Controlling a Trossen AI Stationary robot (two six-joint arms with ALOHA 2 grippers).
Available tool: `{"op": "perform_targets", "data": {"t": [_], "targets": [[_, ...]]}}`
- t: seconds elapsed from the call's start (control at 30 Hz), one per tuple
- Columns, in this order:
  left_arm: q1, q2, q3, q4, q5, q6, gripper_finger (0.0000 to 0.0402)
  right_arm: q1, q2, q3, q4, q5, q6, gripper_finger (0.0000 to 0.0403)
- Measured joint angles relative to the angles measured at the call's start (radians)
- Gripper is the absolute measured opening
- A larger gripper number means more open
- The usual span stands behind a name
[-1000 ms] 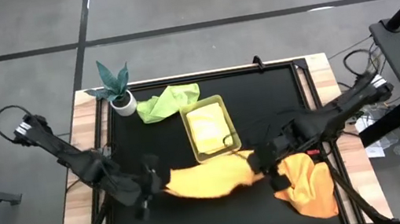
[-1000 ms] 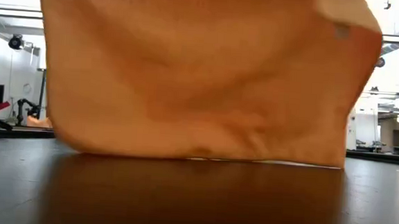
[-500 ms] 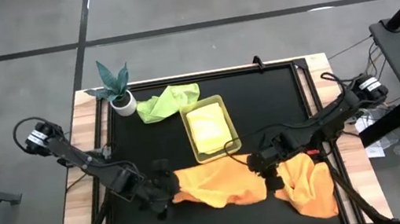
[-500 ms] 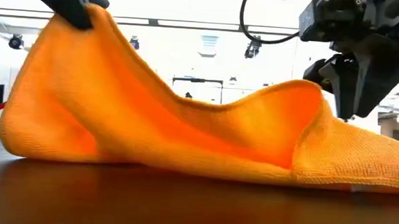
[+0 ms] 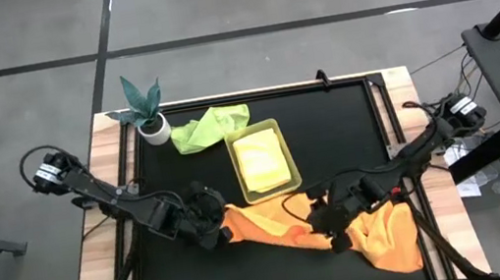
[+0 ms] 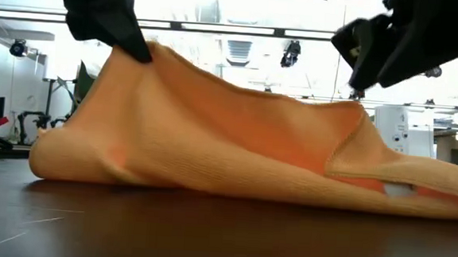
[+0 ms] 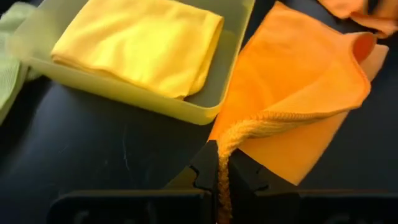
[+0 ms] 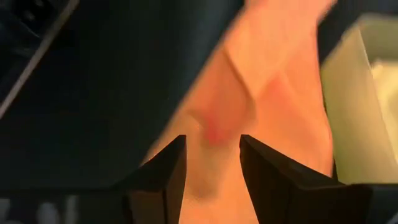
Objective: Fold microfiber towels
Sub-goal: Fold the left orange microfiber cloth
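An orange microfiber towel [image 5: 268, 225] lies crumpled along the table's near middle, and its left end is raised. My left gripper [image 5: 210, 227] is shut on that end. My right gripper [image 5: 328, 225] hovers open just above the towel's right part [image 8: 249, 93], with nothing between its fingers. A second orange towel [image 5: 390, 238] lies bunched at the near right. A pale yellow towel [image 7: 143, 43] lies folded in the yellow-green tray [image 5: 280, 190]. A light green towel [image 5: 211, 126] lies crumpled at the far side. My left gripper pinches the towel's hemmed edge [image 7: 231, 144] at its left end between its two fingers. The edge is bunched, and I cannot tell how many layers it has. That end is held up [image 6: 142, 53], and the cloth slopes slack from it down to the table.
A small potted plant [image 5: 147, 114] stands at the far left corner. The tray sits just beyond the orange towel's middle. Bare black table shows at the near left and the far right.
My right gripper has opened and let go of the towel, whose right end has dropped onto the table. My left gripper has sunk and moved toward the table's right, still holding its end. The towel, which hung spread between both grippers, now lies slumped on the table.
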Motion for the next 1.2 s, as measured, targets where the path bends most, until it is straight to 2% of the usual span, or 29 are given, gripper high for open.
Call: {"op": "perform_targets", "data": {"t": [0.2,0.37,0.5,0.57,0.7,0.93,1.2], "targets": [[0.002,0.012,-0.024,0.005,-0.025,-0.052,0.0000,0.032,0.047,-0.014,0.146,0.022,-0.031,0.0135],[0.006,0.022,-0.063,0.009,-0.045,-0.090,0.0000,0.033,0.138,-0.011,0.244,0.024,0.003,0.0134],[0.006,0.028,-0.074,0.010,-0.054,-0.100,0.0000,0.033,0.230,0.016,0.238,0.034,0.056,0.0134],[0.006,0.028,-0.074,0.013,-0.062,-0.096,0.0000,0.033,0.266,0.035,0.229,0.075,0.085,0.0134],[0.006,0.026,-0.074,0.010,-0.069,-0.094,0.0000,0.032,0.318,0.078,0.149,0.101,0.135,0.0134],[0.006,0.025,-0.073,0.011,-0.069,-0.093,0.0000,0.033,0.322,0.118,0.053,0.179,0.173,0.0134],[0.005,0.024,-0.073,0.011,-0.068,-0.092,0.0000,0.032,0.337,0.115,0.052,0.221,0.197,0.0134]]}}
